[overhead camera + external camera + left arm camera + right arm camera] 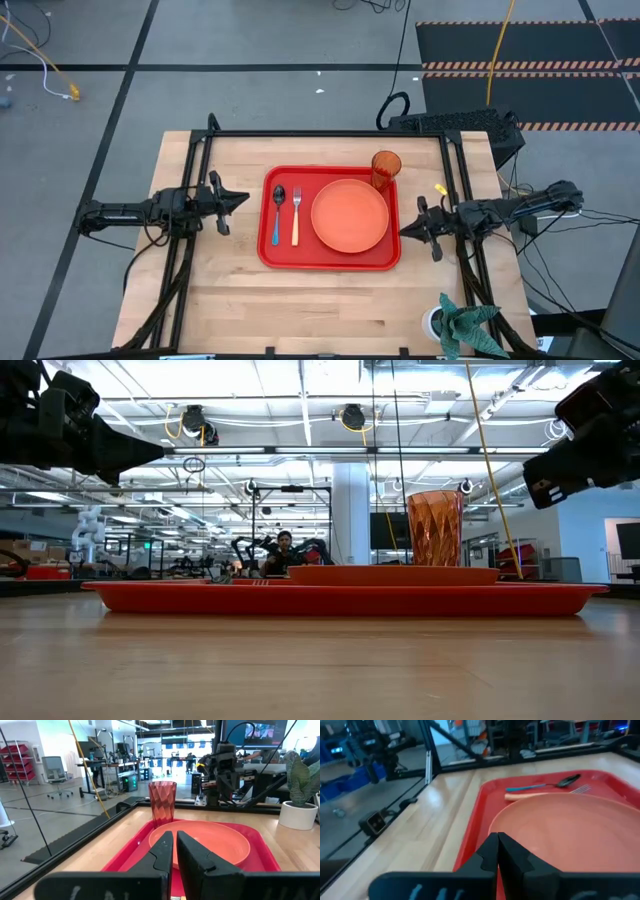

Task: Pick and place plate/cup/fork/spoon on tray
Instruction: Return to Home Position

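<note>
The red tray (330, 262) lies in the middle of the wooden table. On it are the orange plate (350, 215), with the blue-handled spoon (278, 215) and the orange-handled fork (296, 215) side by side to its left. The amber cup (386, 168) stands upright at the tray's far right corner. My left gripper (243, 197) hovers shut, level, left of the tray, pointing at it (175, 845). My right gripper (403, 230) hovers shut at the tray's right edge, above the rim, pointing across the plate (497, 847). Neither holds anything.
A black frame (320, 133) runs along the table's far and side edges. A potted plant (460, 325) stands at the near right corner. Bare wood (320, 310) lies between the tray and the near edge. A person (285, 550) sits far off in the room.
</note>
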Motion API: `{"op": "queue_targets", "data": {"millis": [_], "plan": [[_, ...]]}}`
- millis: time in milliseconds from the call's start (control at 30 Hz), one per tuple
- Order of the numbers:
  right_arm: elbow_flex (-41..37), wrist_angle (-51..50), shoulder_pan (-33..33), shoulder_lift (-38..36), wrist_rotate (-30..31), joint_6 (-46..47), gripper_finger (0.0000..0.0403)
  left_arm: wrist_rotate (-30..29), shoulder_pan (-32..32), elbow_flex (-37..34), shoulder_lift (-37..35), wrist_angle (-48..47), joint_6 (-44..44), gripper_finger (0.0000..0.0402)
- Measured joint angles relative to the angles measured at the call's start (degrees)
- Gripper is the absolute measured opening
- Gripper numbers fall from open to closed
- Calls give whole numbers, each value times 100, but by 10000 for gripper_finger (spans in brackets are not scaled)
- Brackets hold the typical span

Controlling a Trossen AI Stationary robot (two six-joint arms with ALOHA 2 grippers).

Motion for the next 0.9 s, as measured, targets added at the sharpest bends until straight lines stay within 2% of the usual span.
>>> {"op": "queue_targets", "data": {"millis": [233, 900], "plan": [[-20, 576, 0, -2, -6, 124, 0, 0, -1, 0, 0, 0, 0, 28], [2, 638, 3, 2, -8, 125, 0, -1, -2, 0, 0, 0, 0, 28]]}}
